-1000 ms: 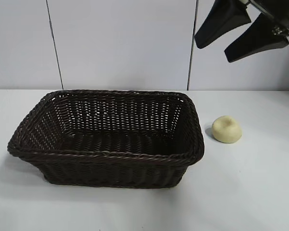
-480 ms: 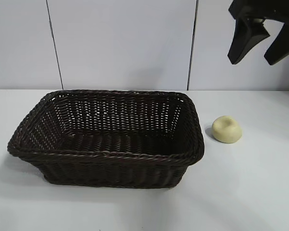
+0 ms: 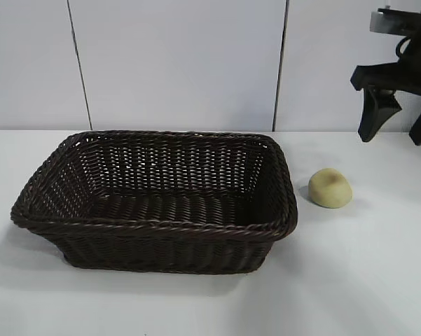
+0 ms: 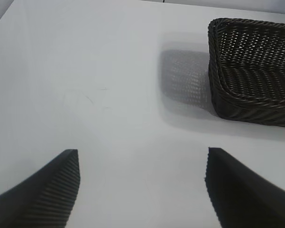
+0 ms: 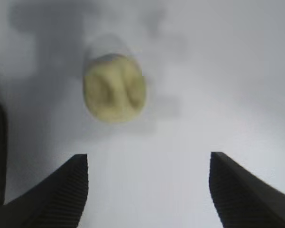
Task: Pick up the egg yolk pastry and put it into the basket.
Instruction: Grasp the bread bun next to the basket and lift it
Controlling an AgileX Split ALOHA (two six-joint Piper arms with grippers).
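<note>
A pale panelled wall backs a plain white worktop (image 3: 378,280), and the basket (image 3: 154,231) sits on it left of centre, its open top giving a wide target from above. The pastry (image 3: 330,187) lies on the worktop just beside the basket's right wall, apart from it, so it probably needs only a short carry over the rim. The right end effector (image 3: 399,126) hangs near the worktop's right back edge, above and beyond the pastry, its jaws wide and empty; in the right wrist view the pastry (image 5: 114,89) sits ahead of the fingertips (image 5: 78,164) and off to one side, so the approach is likely not yet lined up. The left end effector (image 4: 142,166) is parked, wide and empty, over bare worktop beyond the basket's (image 4: 251,95) left end, out of the way.
</note>
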